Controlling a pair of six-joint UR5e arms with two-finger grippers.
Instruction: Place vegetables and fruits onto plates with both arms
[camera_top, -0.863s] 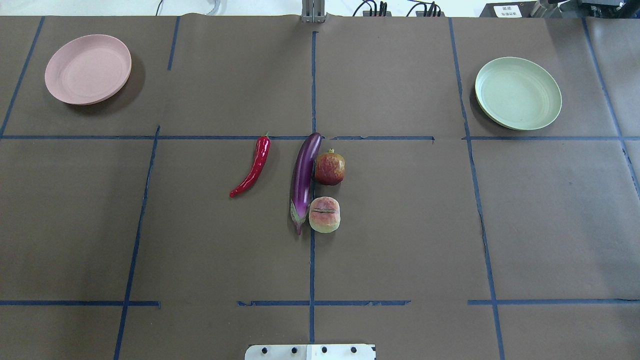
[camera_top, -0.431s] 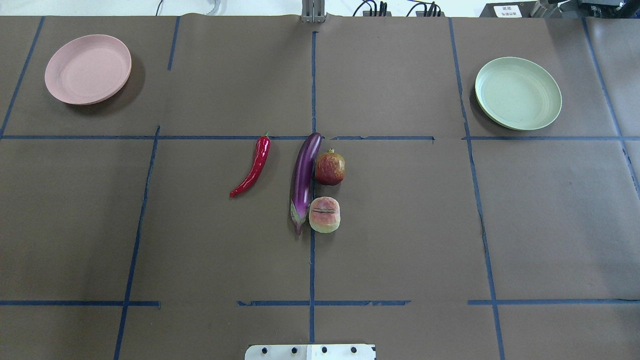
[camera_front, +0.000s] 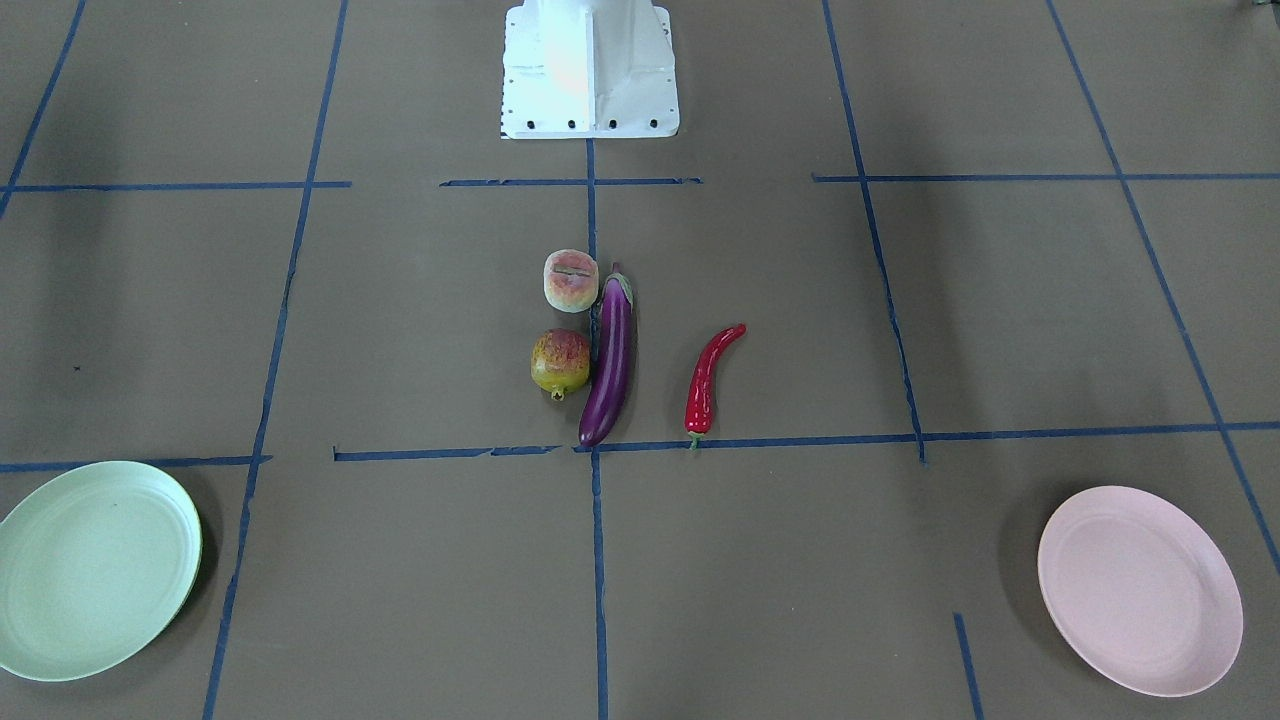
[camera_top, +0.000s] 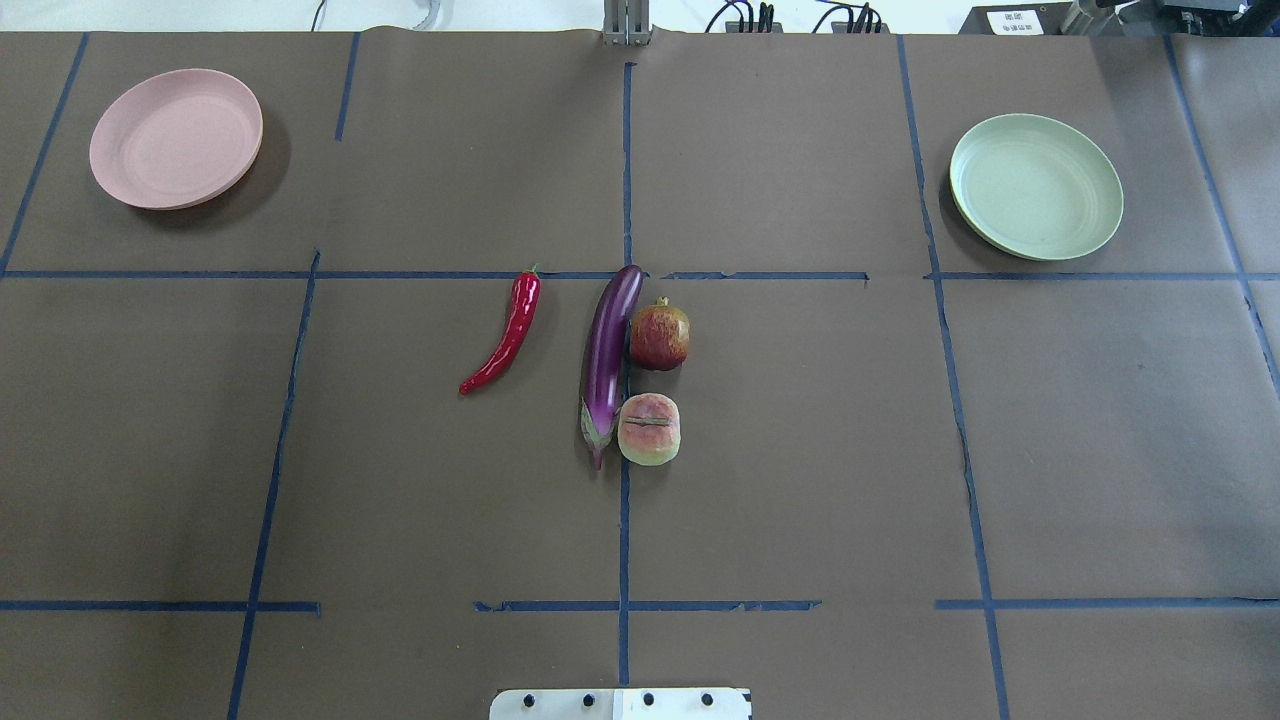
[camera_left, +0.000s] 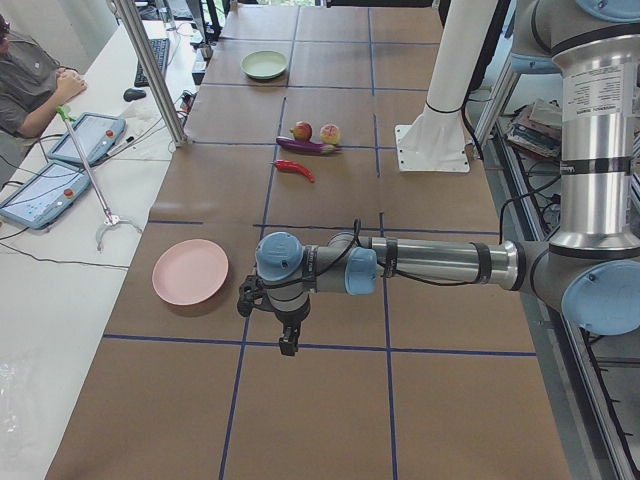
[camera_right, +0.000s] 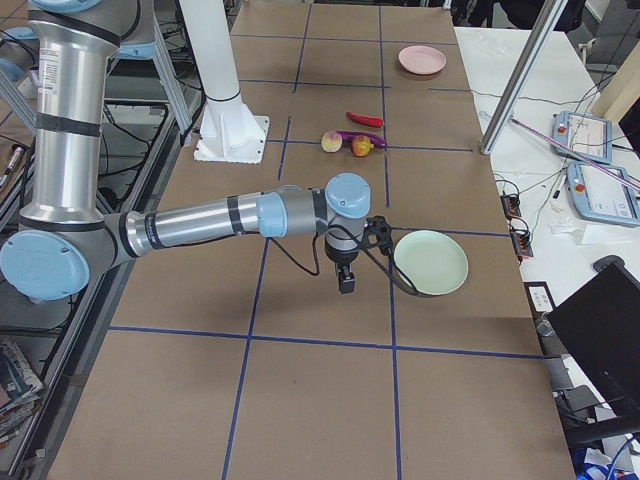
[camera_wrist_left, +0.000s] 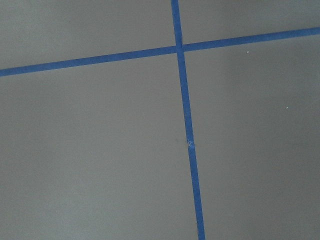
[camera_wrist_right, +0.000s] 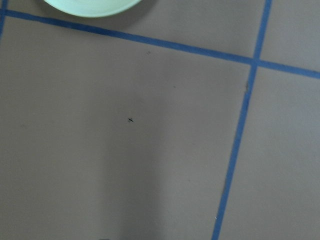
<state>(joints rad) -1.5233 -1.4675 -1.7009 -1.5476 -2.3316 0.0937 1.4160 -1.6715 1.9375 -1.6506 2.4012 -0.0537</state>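
1. You'll find the eggplant (camera_top: 606, 360) lying on the counter (camera_top: 800, 450) along the middle blue tape line (camera_top: 624, 180), with its grey cap toward the robot's white base block (camera_front: 590, 70).
2. Look on the eggplant's right side for the pomegranate (camera_top: 659, 336), which sits right against it with its nub pointing away from the robot.
3. The peach (camera_top: 649, 429) sits just beside the eggplant's cap end, nearer the robot than the pomegranate and a little apart from it.
4. You'll see the chili (camera_top: 505, 335) lying alone on the eggplant's left, clearly apart from it, with its green stem at the far end.
5. The pink plate (camera_top: 176, 138) rests at the far left of the counter and the green plate (camera_top: 1036, 186) at the far right, both well apart from the four pieces.
6. The left arm (camera_left: 430, 263) reaches out high over the counter. Its left gripper (camera_left: 288, 342) points down near the pink plate, and you cannot tell from here how wide it stands.
7. The right arm (camera_right: 200, 225) does likewise. Its right gripper (camera_right: 346, 281) hangs just beside the green plate, and you cannot tell its width either.
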